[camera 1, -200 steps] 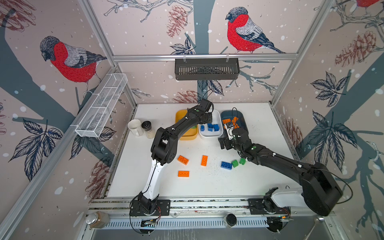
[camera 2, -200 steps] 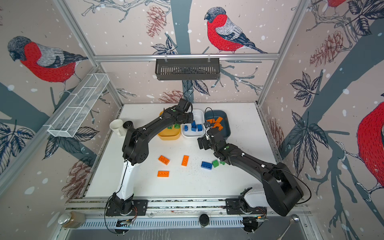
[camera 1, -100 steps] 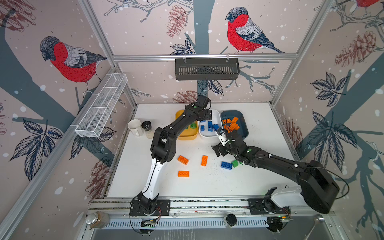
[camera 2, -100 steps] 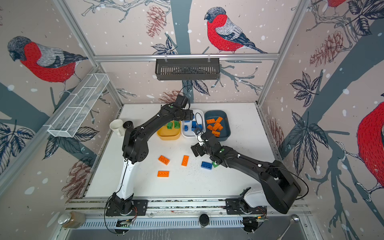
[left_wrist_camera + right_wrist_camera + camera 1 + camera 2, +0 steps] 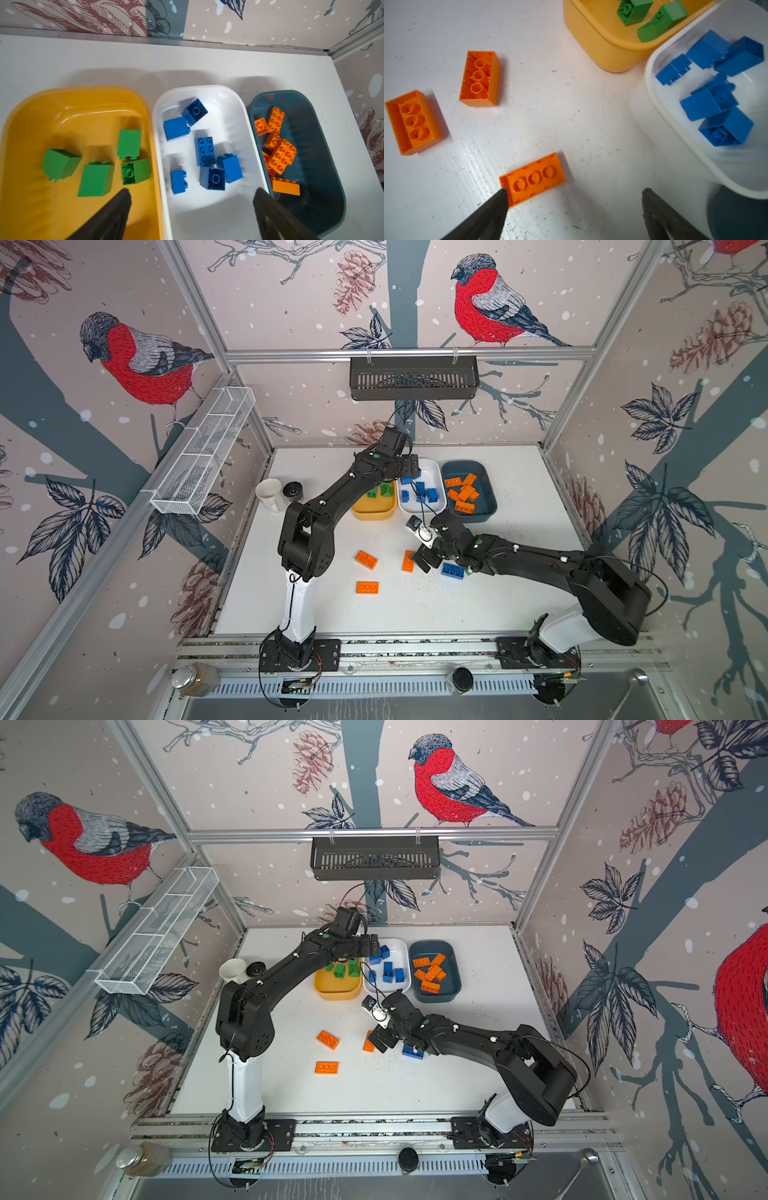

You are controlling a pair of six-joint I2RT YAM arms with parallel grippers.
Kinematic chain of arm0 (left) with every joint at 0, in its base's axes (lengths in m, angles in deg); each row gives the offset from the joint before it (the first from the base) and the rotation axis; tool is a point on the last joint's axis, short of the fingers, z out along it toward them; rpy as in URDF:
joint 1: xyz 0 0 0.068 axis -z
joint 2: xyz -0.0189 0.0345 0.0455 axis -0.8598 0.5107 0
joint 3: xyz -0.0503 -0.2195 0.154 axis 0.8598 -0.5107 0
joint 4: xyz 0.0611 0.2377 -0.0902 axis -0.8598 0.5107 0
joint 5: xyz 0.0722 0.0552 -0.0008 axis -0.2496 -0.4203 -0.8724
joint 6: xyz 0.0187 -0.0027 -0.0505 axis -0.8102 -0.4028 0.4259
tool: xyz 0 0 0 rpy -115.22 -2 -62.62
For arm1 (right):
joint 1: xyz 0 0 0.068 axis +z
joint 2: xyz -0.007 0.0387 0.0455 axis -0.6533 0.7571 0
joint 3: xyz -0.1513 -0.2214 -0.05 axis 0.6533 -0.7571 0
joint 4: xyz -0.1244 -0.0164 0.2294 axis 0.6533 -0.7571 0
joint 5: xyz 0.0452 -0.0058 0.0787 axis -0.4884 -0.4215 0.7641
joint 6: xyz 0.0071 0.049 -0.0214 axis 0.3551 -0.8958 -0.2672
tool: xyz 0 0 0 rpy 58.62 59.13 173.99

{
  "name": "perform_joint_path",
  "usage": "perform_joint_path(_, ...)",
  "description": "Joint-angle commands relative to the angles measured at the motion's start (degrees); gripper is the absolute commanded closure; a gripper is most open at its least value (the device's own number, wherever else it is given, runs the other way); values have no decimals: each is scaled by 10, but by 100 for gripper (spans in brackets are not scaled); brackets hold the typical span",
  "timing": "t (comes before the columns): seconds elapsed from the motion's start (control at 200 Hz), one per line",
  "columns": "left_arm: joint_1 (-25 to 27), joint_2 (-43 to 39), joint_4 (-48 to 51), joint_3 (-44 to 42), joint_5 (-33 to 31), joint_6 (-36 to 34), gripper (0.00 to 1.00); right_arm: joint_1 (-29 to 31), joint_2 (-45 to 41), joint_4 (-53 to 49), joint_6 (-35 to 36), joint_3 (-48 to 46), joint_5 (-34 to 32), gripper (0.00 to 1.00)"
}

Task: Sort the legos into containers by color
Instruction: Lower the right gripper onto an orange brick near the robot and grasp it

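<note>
Three tubs are set side by side near the far edge of the table [image 5: 519, 497]: the yellow tub [image 5: 83, 93], the white tub [image 5: 207, 88] and the teal tub [image 5: 295, 93]. Four green bricks [image 5: 95, 180] are held in the yellow one, six blue bricks [image 5: 204, 150] in the white one, and a heap of orange bricks [image 5: 282, 155] in the teal one (their number cannot be counted). The left gripper [image 5: 192, 192] is seen above the white tub, its jaws wide apart with nothing between them. Toward the middle of the table three loose orange bricks [image 5: 366, 560] are left, all turned underside up. A loose blue brick [image 5: 453, 571] lies close by the right gripper [image 5: 575, 191]. That gripper is held low over the table, jaws spread and empty. One fingertip [image 5: 502, 197] is seen at the end of the nearest orange brick [image 5: 532, 179], though contact cannot be made out.
</note>
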Motion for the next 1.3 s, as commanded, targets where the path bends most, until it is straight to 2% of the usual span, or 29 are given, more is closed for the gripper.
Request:
perform_joint_path(0.0, -10, -38, -47, -47, -45, 28, 3, 12, 27, -25, 33, 18, 26, 0)
perform_joint_path(0.105, -24, -76, -72, -104, -69, 44, 3, 19, 59, -44, 42, 39, 35, 0)
perform_joint_path(0.33, -60, -128, -103, -191, -69, 65, 3, 25, 113, -67, 55, 75, 37, 0)
perform_joint_path(0.7, -72, -145, -111, -228, -71, 75, 3, 26, 153, -113, 78, 101, 37, 4)
perform_joint_path(1.056, -73, -144, -109, -227, -72, 75, 3, 23, 165, -158, 76, 112, 47, 22)
perform_joint_path(1.296, -73, -151, -100, -223, -56, 66, 3, 16, 149, -145, 64, 107, 44, 35)
